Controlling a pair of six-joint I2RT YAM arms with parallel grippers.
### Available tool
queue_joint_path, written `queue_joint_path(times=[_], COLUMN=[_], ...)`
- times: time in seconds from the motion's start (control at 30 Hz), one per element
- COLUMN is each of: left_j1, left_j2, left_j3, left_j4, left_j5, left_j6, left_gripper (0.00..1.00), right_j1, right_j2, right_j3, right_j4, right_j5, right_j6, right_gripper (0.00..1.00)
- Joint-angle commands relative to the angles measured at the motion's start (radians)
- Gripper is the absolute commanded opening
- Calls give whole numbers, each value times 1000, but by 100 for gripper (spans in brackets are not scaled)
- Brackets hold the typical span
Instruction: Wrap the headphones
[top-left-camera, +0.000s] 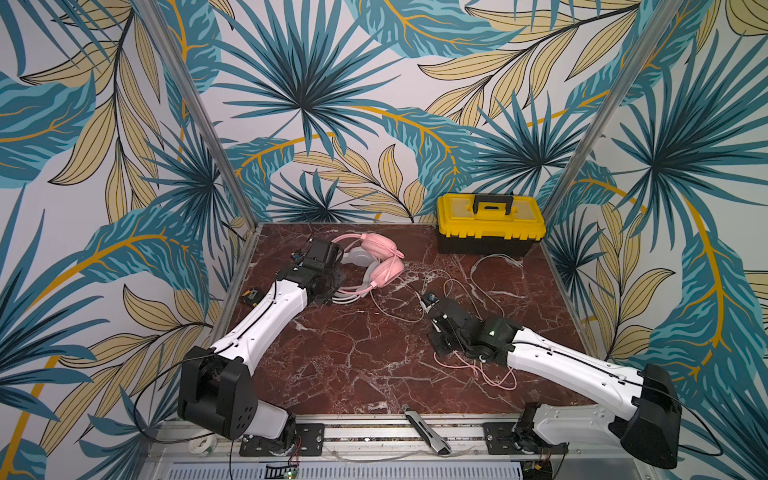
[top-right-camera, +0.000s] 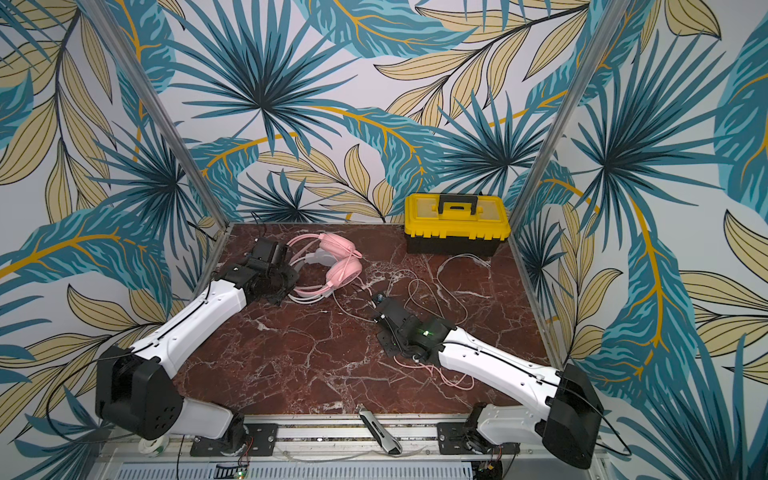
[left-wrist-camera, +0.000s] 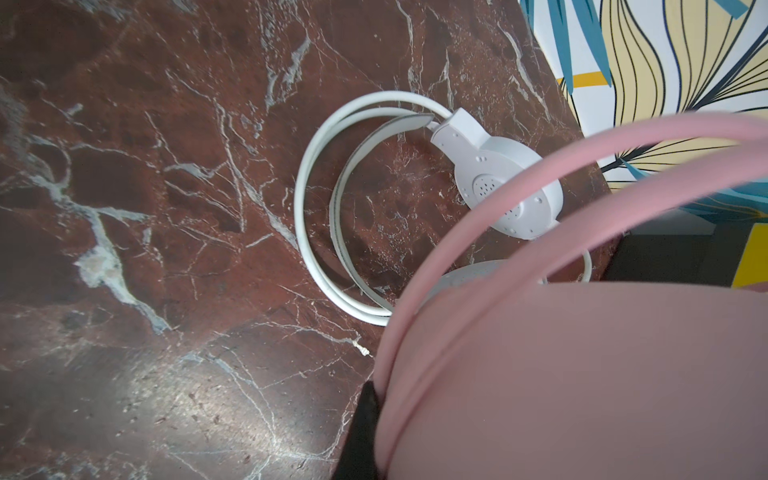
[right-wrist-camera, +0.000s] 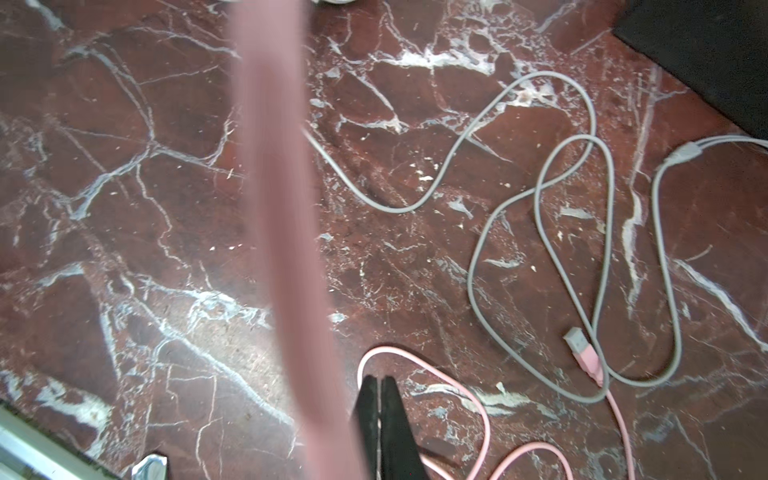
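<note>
On the table (top-left-camera: 353, 353), two headphones (top-left-camera: 380, 249) (left-wrist-camera: 498, 183)

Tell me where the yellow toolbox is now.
In a top view the toolbox stands at the back right corner of the table, against the wall, to the right of the pink headset.

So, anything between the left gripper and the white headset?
Yes: the pink headset, which the left gripper is shut on at the pink headband, is over the white headset. In the left wrist view that headband crosses the white earcup; the white headband beside it is uncovered.
</note>
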Motion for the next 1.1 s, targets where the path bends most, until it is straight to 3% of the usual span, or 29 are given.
queue_joint_path(times=[0.0,0.33,0.53,0.87,1.07], left_j1=[7,-1,-22,-69,-95], left_j2=[-2,79,142,226,235], left_j3=[45,126,109,131,134], left_j4=[105,120,120,61,6], left_j5=[41,63,56,56,66], left_j6=[-56,-43,-20,100,189], left_gripper=[0,0,0,0,0], right_j1=[24,160,202,191,105], right_j2=[21,173,223,190,163], right_j3=[-5,108,213,342,416], right_j4=[7,-36,-24,-40,-108], right_j5=[-116,-195,-311,-380,-401], right_j6=[-60,-162,-231,-330,-395], right_gripper=[0,0,0,0,0])
